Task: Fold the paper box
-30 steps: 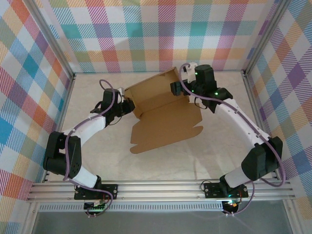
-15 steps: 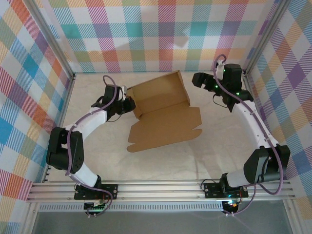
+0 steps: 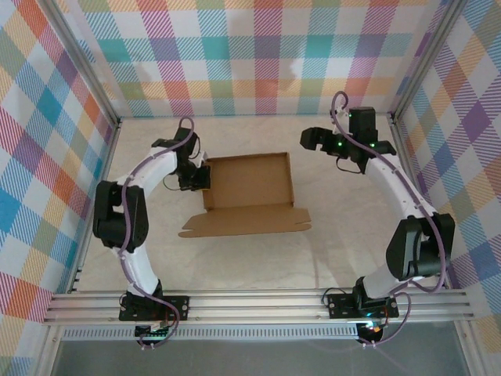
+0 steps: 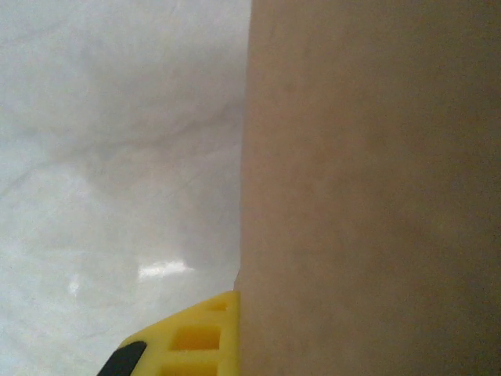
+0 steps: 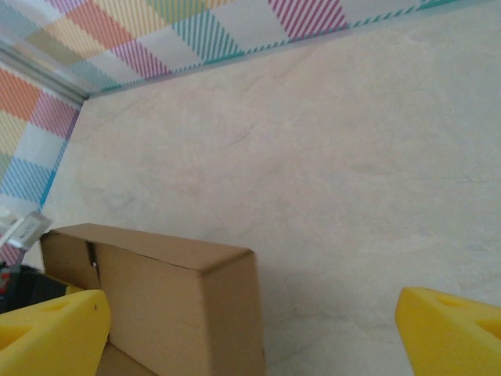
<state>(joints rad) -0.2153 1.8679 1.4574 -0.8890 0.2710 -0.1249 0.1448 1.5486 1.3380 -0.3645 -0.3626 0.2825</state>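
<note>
The paper box (image 3: 249, 182), squared up since the earlier frame, lies at desk (image 3: 250, 258) centre; left jaws, closed, pinch its 9 o'clock wall; right jaws, withdrawn to 1 o'clock, stand wide open, touching nothing

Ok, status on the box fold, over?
Left gripper shut on paper box, left wall. Right gripper open, off it. Walls up, lid flap partway up. Nothing in the way.
</note>
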